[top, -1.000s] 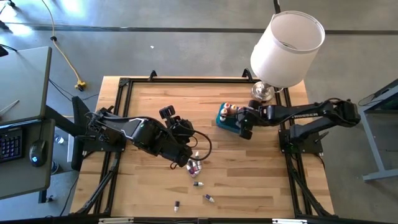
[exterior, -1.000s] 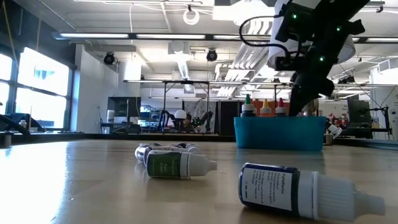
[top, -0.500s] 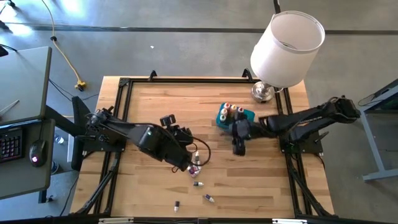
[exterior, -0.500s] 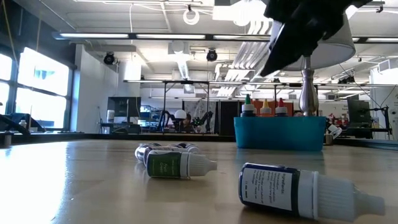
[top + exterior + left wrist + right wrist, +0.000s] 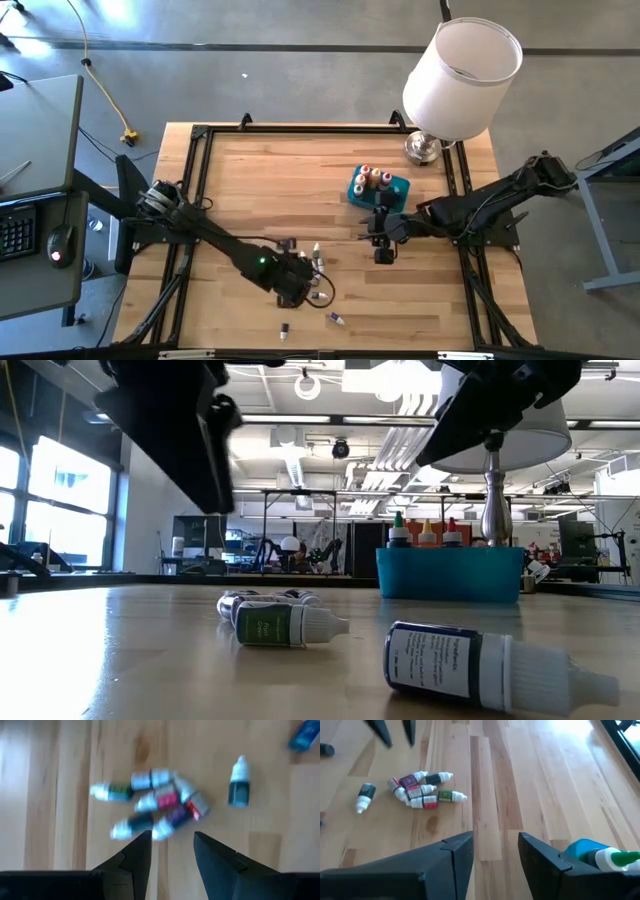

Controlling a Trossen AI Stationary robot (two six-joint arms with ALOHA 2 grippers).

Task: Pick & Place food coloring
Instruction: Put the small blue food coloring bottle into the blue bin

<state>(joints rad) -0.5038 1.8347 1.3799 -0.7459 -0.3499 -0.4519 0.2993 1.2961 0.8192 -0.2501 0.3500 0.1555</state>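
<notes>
Several food coloring bottles (image 5: 155,805) lie on their sides in a cluster on the wooden table, with one dark bottle (image 5: 239,785) apart from them. My left gripper (image 5: 172,837) hangs open just above the cluster (image 5: 318,262), pointing steeply down, and touches nothing. Two more loose bottles (image 5: 335,319) lie nearer the table's front edge. The teal bin (image 5: 378,187) holds several bottles standing upright. My right gripper (image 5: 383,250) stands open in the air on the bin's near side, with nothing between its fingers (image 5: 495,842). The low view shows a green-labelled bottle (image 5: 285,625) and a blue one (image 5: 480,665).
A lamp with a white shade (image 5: 462,78) stands on its metal base (image 5: 422,148) at the table's far right corner, behind the bin. Black frame rails (image 5: 190,200) run along the table's sides. Bare wood lies between the cluster and the bin.
My left gripper has come down and toward the table's near edge, tipping to point more steeply down, and now hangs over the bottle cluster. My right gripper has drawn away from the teal bin toward the near edge and risen a little. The bottles have stayed in place.
</notes>
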